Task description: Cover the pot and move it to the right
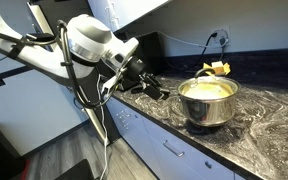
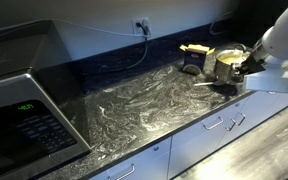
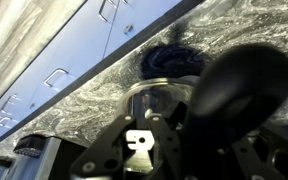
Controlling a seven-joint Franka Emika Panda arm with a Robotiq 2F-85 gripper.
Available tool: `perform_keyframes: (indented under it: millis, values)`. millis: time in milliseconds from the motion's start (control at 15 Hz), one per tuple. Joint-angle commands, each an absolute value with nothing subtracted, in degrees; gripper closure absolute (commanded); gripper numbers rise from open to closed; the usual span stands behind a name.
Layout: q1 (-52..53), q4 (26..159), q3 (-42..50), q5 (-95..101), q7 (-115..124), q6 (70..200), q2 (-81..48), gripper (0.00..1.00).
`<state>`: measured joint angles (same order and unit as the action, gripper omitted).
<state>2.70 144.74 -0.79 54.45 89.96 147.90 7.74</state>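
The pot (image 1: 209, 100) is a wide shiny steel pot with a yellowish sheen. It is held uncovered above the dark marbled counter (image 1: 269, 125) and shows in both exterior views (image 2: 222, 64). My gripper (image 1: 150, 88) holds the pot by its handle, well above the counter. In the wrist view the gripper (image 3: 159, 140) appears close to the pot, which has a metal rim. A big black rounded thing is blurred and close to the camera. The grip point itself is hidden.
A yellow object (image 1: 216, 68) lies behind the pot near a wall socket. The pot's dark round shadow lies on the counter beside it. A black appliance (image 1: 149, 50) stands at the wall. A microwave (image 2: 24, 105) fills one counter end. Drawers (image 3: 59, 75) run under the counter edge.
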Motion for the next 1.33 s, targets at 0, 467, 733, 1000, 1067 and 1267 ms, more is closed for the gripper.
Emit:
perform_keyframes:
  millis: [0,467,733,1000,1067,1267]
  values:
    - [0.1,143.1,-1.2,55.5,89.7,146.1,9.5,0.97]
    - [-3.6,139.8,-0.2,59.4,91.6,145.6,7.9,0.97]
    - [-4.6,136.4,0.6,61.8,91.8,145.9,5.1,0.97]
    - [-4.6,132.1,2.0,62.9,91.2,146.1,0.4,0.97]
    - [-4.5,131.1,2.3,63.0,91.0,146.7,-0.9,0.97]
    - [-4.1,133.2,2.8,60.3,90.0,148.4,-2.2,0.90]
